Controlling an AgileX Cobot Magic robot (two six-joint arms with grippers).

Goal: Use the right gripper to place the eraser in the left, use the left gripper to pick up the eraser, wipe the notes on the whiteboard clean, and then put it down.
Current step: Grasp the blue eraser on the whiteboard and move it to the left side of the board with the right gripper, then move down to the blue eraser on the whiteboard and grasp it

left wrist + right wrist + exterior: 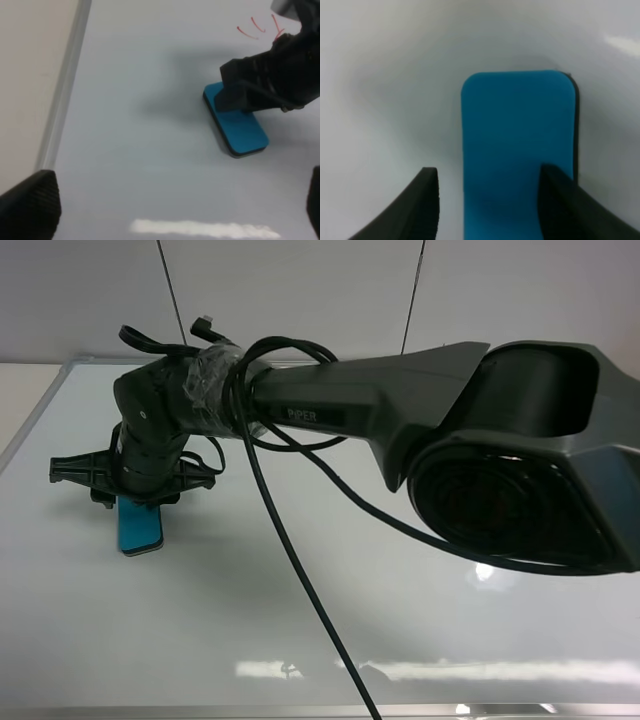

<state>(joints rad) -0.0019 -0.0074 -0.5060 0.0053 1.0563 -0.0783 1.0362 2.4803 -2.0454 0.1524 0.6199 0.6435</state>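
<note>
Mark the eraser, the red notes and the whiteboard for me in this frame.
eraser (242,132), left wrist view, on its bare teal top face.
notes (257,26), left wrist view, on the middle red stroke.
whiteboard (66,85), left wrist view, on its silver frame edge.

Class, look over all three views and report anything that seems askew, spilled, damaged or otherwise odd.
Nothing is spilled or damaged. The eraser lies flat on the whiteboard, but off-centre in the open right pincer: a gap shows on one side, none on the other. The red notes are unwiped.
</note>
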